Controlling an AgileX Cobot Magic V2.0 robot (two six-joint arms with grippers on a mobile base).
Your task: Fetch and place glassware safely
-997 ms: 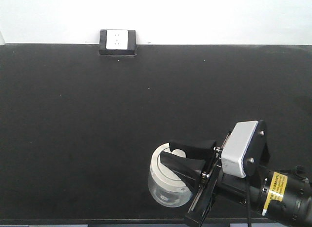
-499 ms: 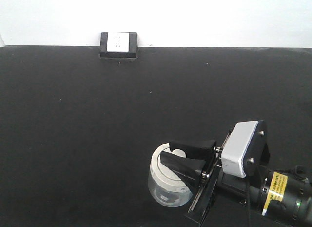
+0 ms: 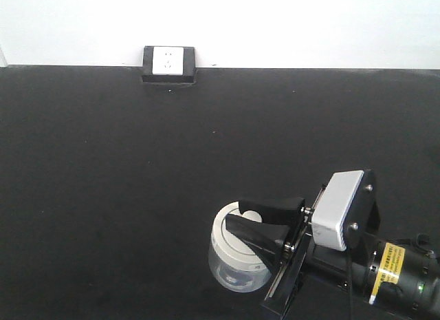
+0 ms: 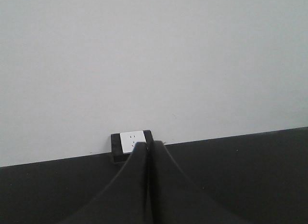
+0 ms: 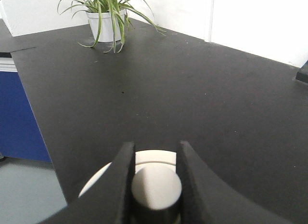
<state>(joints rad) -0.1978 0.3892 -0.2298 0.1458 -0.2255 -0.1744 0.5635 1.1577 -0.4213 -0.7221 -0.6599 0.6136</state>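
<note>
The glassware is a small squat clear glass jar [image 3: 230,273] with a round off-white lid [image 3: 224,236], near the table's front right. My right gripper [image 3: 237,215] is shut on the lid's central knob [image 5: 156,188], one black finger on each side of it. The right wrist view shows the lid's rim [image 5: 154,155] beyond the knob. The right gripper [image 5: 155,151] points toward the table's left end. My left gripper [image 4: 149,145] is shut and empty, held above the table and pointing at the back wall. It is out of the front view.
The black table [image 3: 137,162] runs back to a white wall. A white socket in a black box [image 3: 168,60] sits at the back edge, also in the left wrist view [image 4: 132,141]. A potted plant [image 5: 106,17] stands at the far left corner. A blue cabinet [image 5: 19,123] lies beyond the front edge.
The socket and the table's back edge sit slightly lower in the front view than a second ago. The right gripper and the jar stay in the same place.
</note>
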